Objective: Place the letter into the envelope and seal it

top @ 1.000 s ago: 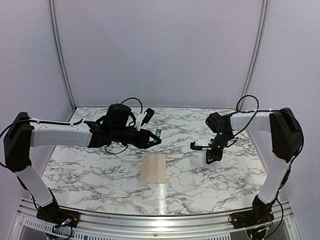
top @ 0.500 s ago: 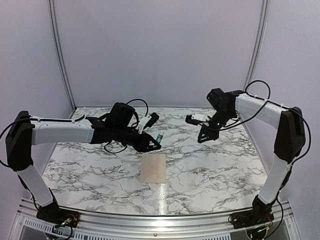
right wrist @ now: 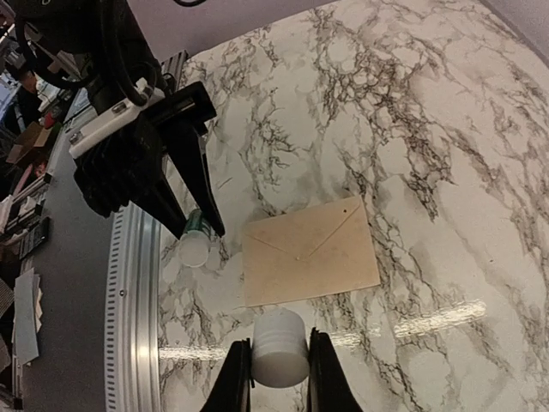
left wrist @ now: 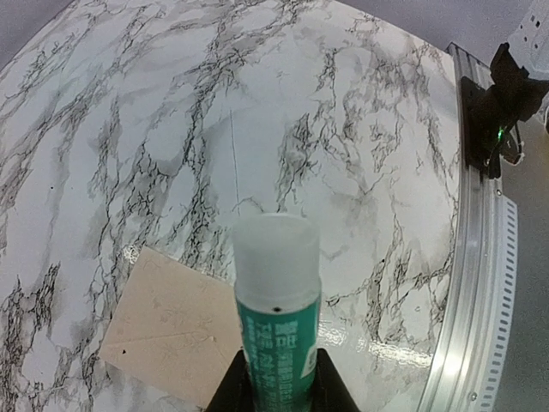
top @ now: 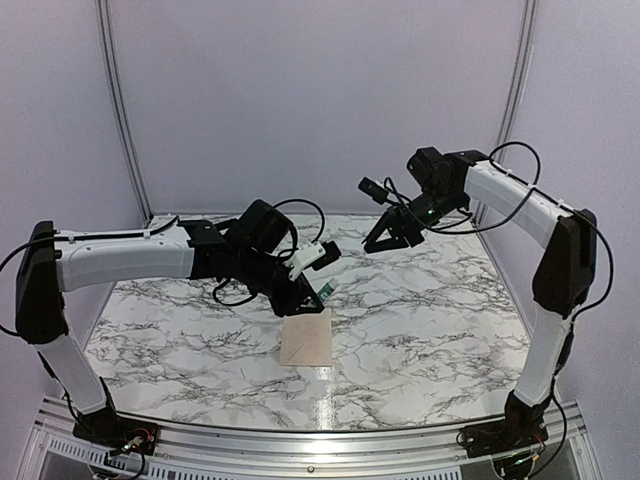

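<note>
**A:** Entry, left gripper [top: 317,294]: what do the jaws have?

**B:** They are clamped on a green-labelled plastic glue stick [left wrist: 276,318] with a frosted white end. The stick points up, away from the white marble-patterned table [top: 430,330]. It appears close to one short edge of the envelope, and the right wrist view shows a gap between them.

**A:** Where is the envelope?

**B:** The small cream-beige paper envelope [right wrist: 309,253] lies flat on the table, near the middle and between the two arms. Its triangular flap is folded down onto the body (the V-shaped seam is visible). I cannot tell whether it is stuck down, or what is inside.

**A:** Right gripper [right wrist: 279,365]?

**B:** It is raised well above the table, toward the far right and apart from the envelope. Its fingers are pinched on a short white plastic cylinder [right wrist: 280,343] (it looks like a cap).
</note>
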